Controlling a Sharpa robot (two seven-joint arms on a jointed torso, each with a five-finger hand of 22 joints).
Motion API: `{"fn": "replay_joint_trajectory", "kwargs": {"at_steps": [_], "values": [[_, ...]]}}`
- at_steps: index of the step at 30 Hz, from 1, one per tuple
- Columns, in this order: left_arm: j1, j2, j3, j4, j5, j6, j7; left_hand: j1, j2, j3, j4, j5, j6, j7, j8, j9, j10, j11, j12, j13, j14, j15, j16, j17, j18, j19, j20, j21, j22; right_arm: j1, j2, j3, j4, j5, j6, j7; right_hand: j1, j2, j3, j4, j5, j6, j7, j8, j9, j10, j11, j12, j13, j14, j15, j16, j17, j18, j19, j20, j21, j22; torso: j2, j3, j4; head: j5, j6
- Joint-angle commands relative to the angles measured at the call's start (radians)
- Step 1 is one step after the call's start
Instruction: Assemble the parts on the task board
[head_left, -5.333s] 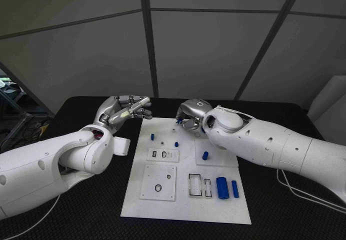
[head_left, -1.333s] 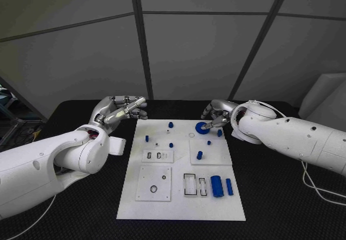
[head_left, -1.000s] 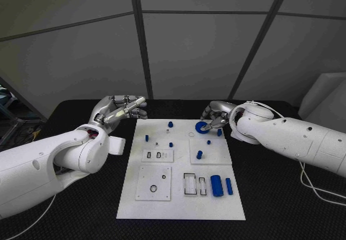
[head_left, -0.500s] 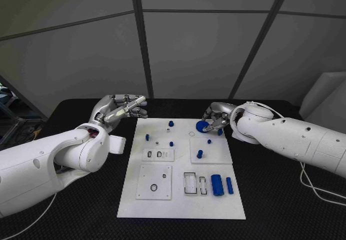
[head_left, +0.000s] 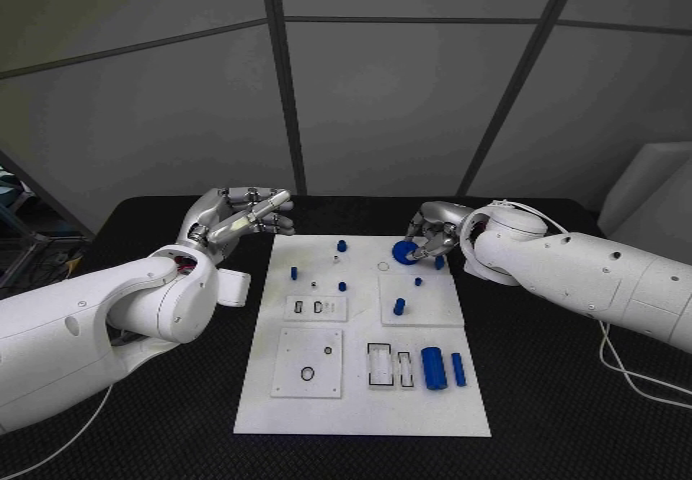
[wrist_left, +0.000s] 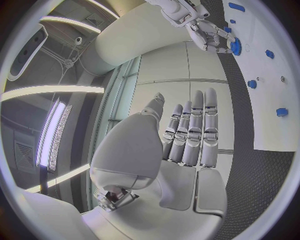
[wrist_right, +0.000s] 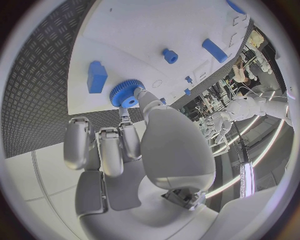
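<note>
Blue gear (head_left: 405, 252) resting on the task board, right hand (head_left: 430, 232) fingers closing on it; seating it likely comes next, while the left hand (head_left: 238, 217) hovers, fingers apart.

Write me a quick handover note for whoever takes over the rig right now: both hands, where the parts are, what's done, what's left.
Right hand: closes on the blue gear resting on the task board, at its far right corner.
Left hand: holds nothing, fingers straight, off the board's far left corner.
Parts: small blue pegs stand on the far half; two blue cylinders lie at the near right.
Done: right hand has reached the gear.
Left: pick up and seat the gear, then place the loose cylinders.
</note>
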Motion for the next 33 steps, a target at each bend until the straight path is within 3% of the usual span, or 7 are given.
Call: {"fn": "replay_joint_trajectory", "kwargs": {"at_steps": [1,10,15,22,27,33], "values": [[0.001,-0.001,0.001,0.0,-0.008,0.012,0.005,0.002,0.006,-0.006,0.0,-0.001,0.003,-0.002,-0.006,0.001,-0.007,0.0,-0.007,-0.001,0.006,0.001,0.003,0.001,-0.005,0.006,0.0,0.006,0.001,-0.002,0.001,-0.002,0.0,-0.007,-0.004,0.011,0.001,0.025,0.021,-0.004,0.004,0.045,-0.022,0.011,0.012,0.012,-0.007,0.013,0.055,0.088,-0.015,0.005,0.18,-0.008,0.006,-0.009,0.004,0.005,0.0,0.0001,-0.0005,-0.001,0.001],[0.001,0.0,0.001,-0.002,-0.008,0.013,0.004,0.002,0.007,-0.006,-0.001,-0.001,0.003,-0.002,-0.006,0.001,-0.007,0.0,-0.008,-0.001,0.005,0.001,0.004,0.002,-0.005,0.006,0.0,0.006,0.001,-0.002,-0.004,-0.002,0.015,-0.042,-0.086,0.006,-0.006,0.026,0.051,-0.016,0.006,0.076,-0.033,0.004,0.014,0.032,-0.017,0.033,0.081,0.091,-0.025,0.01,0.191,-0.013,0.02,-0.02,0.015,0.028,-0.001,0.0003,-0.0005,-0.001,-0.003],[0.001,-0.001,0.001,-0.003,-0.008,0.014,0.004,0.003,0.007,-0.006,-0.001,-0.001,0.003,-0.002,-0.006,0.001,-0.009,0.0,-0.008,-0.002,0.004,0.001,0.004,0.002,-0.005,0.005,0.0,0.007,0.001,-0.003,-0.01,-0.002,0.035,-0.059,-0.119,0.006,-0.007,0.029,0.067,-0.021,0.01,0.084,-0.035,-0.001,0.014,0.037,-0.02,0.038,0.088,0.092,-0.028,0.011,0.196,-0.015,0.025,-0.023,0.018,0.036,0.0,0.0003,-0.0002,-0.001,0.001],[0.001,-0.003,0.001,-0.005,-0.008,0.014,0.003,0.003,0.007,-0.006,-0.001,-0.001,0.003,-0.002,-0.006,0.001,-0.009,0.0,-0.008,-0.002,0.004,0.001,0.004,0.002,-0.005,0.005,0.0,0.007,0.001,-0.003,-0.044,-0.002,0.125,-0.085,-0.178,-0.006,-0.013,0.025,0.074,-0.024,0.01,0.086,-0.035,-0.006,0.014,0.039,-0.02,0.039,0.091,0.092,-0.028,0.012,0.198,-0.016,0.029,-0.024,0.022,0.043,-0.003,-0.0006,-0.0024,0.005,0.003],[0.001,-0.003,0.001,-0.006,-0.008,0.014,0.003,0.005,0.008,-0.005,-0.003,-0.001,0.003,-0.002,-0.007,0.001,-0.01,0.001,-0.009,-0.002,0.003,0.002,0.004,0.004,-0.005,0.004,0.0,0.007,0.002,-0.002,-0.05,-0.001,0.189,-0.143,-0.206,-0.024,-0.016,0.019,0.079,-0.027,0.009,0.09,-0.036,-0.008,0.014,0.041,-0.021,0.042,0.095,0.093,-0.029,0.014,0.201,-0.018,0.033,-0.025,0.025,0.049,-0.002,-0.0011,0.0006,0.005,0.006],[0.001,0.0,0.001,-0.009,-0.008,0.015,0.003,0.005,0.008,-0.005,-0.003,-0.001,0.003,-0.002,-0.007,0.001,-0.01,0.001,-0.009,-0.002,0.003,0.002,0.004,0.004,-0.005,0.004,0.0,0.007,0.002,-0.001,-0.006,-0.001,0.209,-0.218,-0.221,-0.044,-0.019,0.017,0.085,-0.03,0.006,0.094,-0.037,-0.011,0.014,0.042,-0.022,0.042,0.095,0.093,-0.029,0.015,0.204,-0.019,0.036,-0.025,0.027,0.054,0.0,-0.0002,0.0022,0.009,0.01]]}}
